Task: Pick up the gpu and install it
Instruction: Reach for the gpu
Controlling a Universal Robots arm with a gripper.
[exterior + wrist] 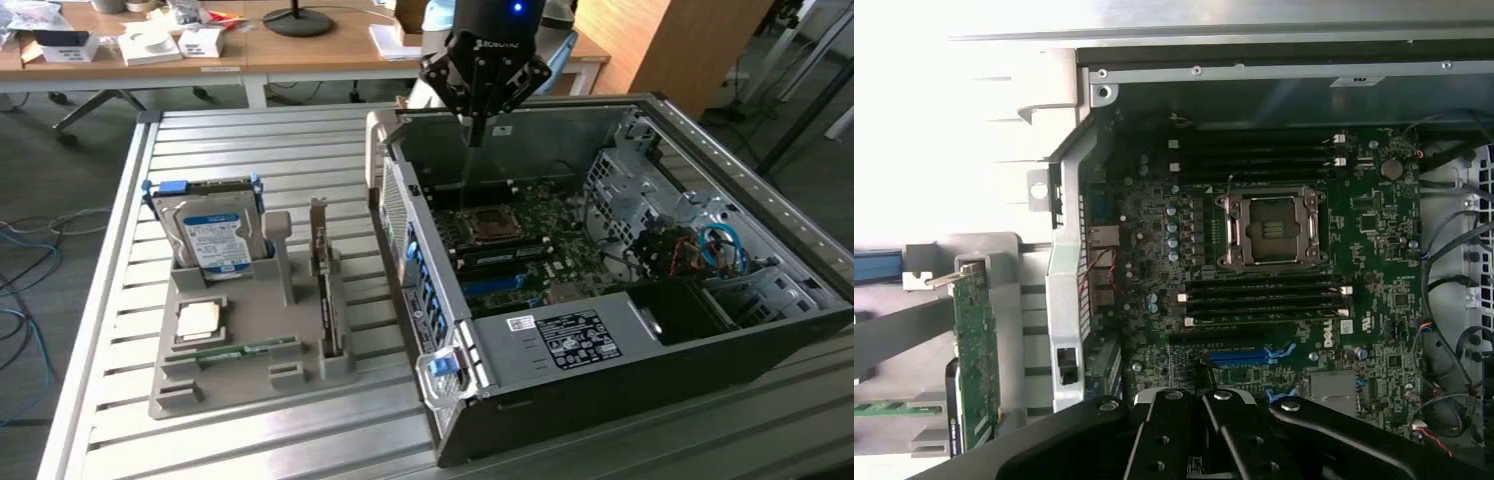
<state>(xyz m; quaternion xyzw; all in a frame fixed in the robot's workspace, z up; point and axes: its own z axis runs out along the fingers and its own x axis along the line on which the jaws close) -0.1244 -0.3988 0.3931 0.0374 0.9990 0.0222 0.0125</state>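
Observation:
The gpu [320, 272] stands on edge in a slot of the grey holder [227, 385], left of the computer case in the exterior view; it is a thin dark board with a silver end bracket. In the wrist view the gpu [975, 352] looks green, with its bracket at one end. My gripper [471, 136] hangs above the open case [587, 400], over the back part of the motherboard [534, 235] and well away from the gpu. Its fingers are shut together with nothing between them. In the wrist view the gripper [1204, 393] is over the motherboard [1154, 230], near the blue slot [1239, 355].
The holder also carries a silver hard drive [211, 235] with a blue label, a square chip [199, 318] and a narrow green memory stick [234, 352]. Everything rests on a slatted metal table [267, 160]. A wooden desk [307, 55] with boxes stands behind.

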